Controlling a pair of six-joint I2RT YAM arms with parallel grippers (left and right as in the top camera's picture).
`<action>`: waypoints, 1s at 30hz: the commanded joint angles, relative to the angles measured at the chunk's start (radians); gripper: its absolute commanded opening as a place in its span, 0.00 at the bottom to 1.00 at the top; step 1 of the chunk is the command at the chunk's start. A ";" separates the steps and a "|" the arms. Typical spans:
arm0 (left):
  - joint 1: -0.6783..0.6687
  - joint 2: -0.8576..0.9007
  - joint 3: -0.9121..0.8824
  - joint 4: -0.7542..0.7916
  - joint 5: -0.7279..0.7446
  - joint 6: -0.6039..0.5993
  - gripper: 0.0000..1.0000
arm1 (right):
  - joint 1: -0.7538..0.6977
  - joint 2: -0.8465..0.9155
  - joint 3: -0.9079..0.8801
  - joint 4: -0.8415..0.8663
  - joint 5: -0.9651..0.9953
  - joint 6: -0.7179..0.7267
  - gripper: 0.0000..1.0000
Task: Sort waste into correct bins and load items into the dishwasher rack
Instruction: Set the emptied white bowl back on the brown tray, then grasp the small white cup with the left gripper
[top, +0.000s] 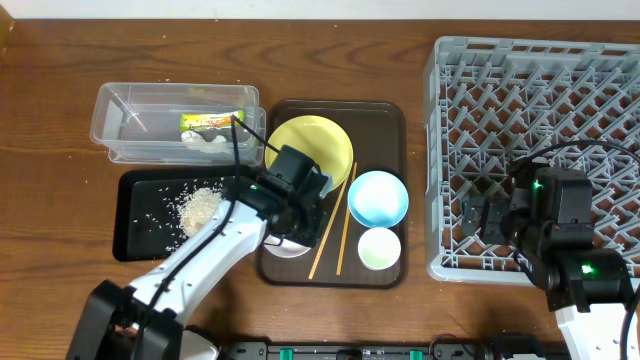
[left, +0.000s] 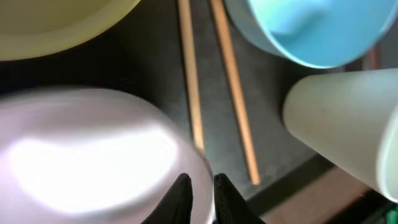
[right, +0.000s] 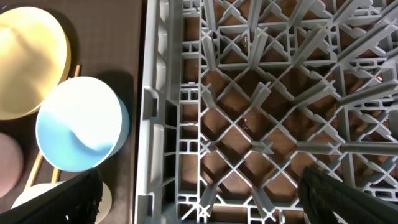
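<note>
We see our left gripper (left: 200, 186) opening at the rim of the white bowl (left: 81, 155); our right gripper (right: 202, 190) hangs spread wide above the rack (right: 273, 93).

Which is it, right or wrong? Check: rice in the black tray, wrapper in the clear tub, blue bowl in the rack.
Wrong: overhead shows the blue bowl on the brown tray, not in the rack. The rice and wrapper are as stated.

Wrapper (top: 210, 122) in tub (top: 120, 108); rice (top: 198, 208) in shallow tray (top: 140, 238); serving tray (top: 388, 116) left of rack (top: 452, 150).
</note>
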 joint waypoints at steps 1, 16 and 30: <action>-0.003 0.000 0.001 0.000 -0.054 -0.022 0.31 | -0.003 -0.002 0.020 -0.003 -0.005 0.007 0.99; -0.030 -0.161 0.076 0.003 0.082 -0.025 0.57 | -0.003 -0.002 0.020 -0.003 -0.004 0.007 0.99; -0.224 0.085 0.076 0.061 0.079 -0.053 0.57 | -0.003 -0.002 0.020 -0.006 -0.005 0.007 0.99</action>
